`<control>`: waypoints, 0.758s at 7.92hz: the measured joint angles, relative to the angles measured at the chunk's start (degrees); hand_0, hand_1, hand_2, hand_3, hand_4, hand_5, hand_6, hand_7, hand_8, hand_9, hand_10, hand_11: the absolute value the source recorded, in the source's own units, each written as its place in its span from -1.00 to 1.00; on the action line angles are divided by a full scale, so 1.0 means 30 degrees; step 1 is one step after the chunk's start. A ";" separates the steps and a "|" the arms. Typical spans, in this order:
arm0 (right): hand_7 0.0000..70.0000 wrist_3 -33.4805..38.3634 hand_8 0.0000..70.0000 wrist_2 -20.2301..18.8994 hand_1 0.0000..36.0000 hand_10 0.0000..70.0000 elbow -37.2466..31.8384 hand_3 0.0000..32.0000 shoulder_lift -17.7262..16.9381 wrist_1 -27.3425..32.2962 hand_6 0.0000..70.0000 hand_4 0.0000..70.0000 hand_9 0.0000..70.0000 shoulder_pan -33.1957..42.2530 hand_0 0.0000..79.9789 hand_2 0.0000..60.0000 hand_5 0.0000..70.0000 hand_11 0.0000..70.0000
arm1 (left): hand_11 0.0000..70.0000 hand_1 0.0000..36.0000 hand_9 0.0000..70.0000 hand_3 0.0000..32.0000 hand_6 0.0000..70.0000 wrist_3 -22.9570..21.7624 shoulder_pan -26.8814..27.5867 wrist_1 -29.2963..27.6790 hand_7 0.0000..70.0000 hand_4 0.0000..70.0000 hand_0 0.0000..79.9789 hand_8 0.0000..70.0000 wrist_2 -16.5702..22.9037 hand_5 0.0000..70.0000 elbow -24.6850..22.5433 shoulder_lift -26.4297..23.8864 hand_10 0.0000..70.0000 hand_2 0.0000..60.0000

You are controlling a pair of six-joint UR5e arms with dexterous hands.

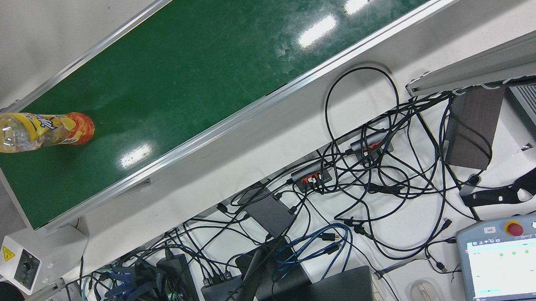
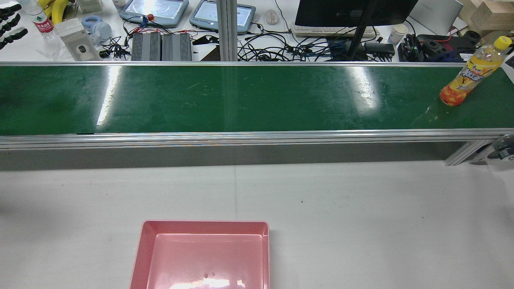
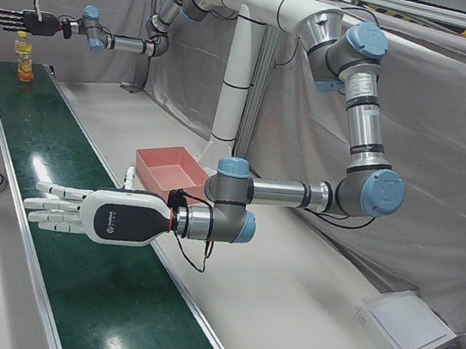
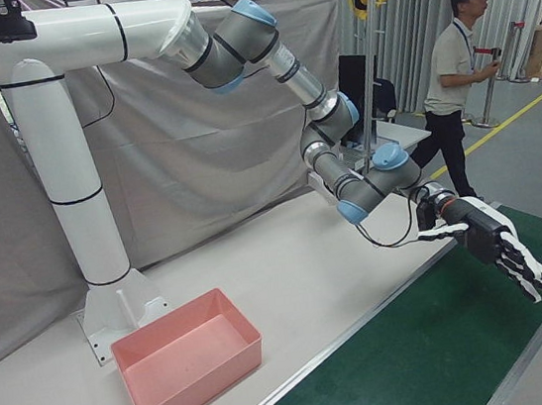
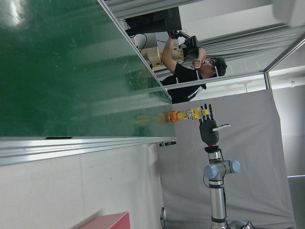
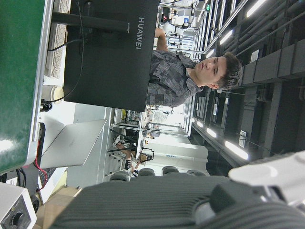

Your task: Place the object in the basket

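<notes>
The orange drink bottle (image 2: pixel 472 72) stands upright on the green conveyor belt (image 2: pixel 241 100) at the far right of the rear view, well apart from the pink basket (image 2: pixel 139 251) at bottom centre, which holds nothing. The step in hand looks like the approach: nothing is grasped yet. In the left-front view the right hand (image 3: pixel 29 21) hovers at upper left, just above the bottle, fingers spread flat. The left hand (image 3: pixel 93 213) is also spread and holding nothing, well above the belt at lower left. The next move likely calls for the right hand to drop beside the bottle and close around its body.

Both arms reach forward, wrists level; left hand (image 3: pixel 93 213) and right hand (image 3: pixel 27 21) flat, fingers spread, holding nothing.
</notes>
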 measured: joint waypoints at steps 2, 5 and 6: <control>-1.00 -0.0002 -1.00 0.0000 -1.00 -1.00 0.0001 -1.00 -0.0001 0.0000 -1.00 -1.00 -1.00 -0.0004 -1.00 -1.00 -1.00 -1.00 | -0.75 -0.54 -0.99 -0.98 -1.00 -0.0011 0.0012 0.0045 -1.00 -0.74 0.45 -0.96 0.0000 -0.63 -0.0018 -0.0134 -0.86 -1.00; -1.00 0.0018 -1.00 0.0000 -1.00 -1.00 0.0043 -1.00 0.0000 -0.0001 -1.00 -1.00 -1.00 0.0015 -1.00 -1.00 -1.00 -1.00 | -0.74 -0.53 -0.99 -1.00 -0.99 -0.0018 0.0000 0.0171 -1.00 -0.72 0.46 -0.95 0.0000 -0.62 -0.0049 -0.0290 -0.86 -1.00; -1.00 0.0022 -1.00 0.0000 -1.00 -1.00 0.0051 -1.00 0.0000 -0.0001 -1.00 -1.00 -1.00 0.0021 -1.00 -1.00 -1.00 -1.00 | -0.75 -0.54 -0.98 -1.00 -0.99 -0.0023 0.0005 0.0228 -1.00 -0.72 0.45 -0.95 0.0001 -0.61 -0.0062 -0.0335 -0.86 -1.00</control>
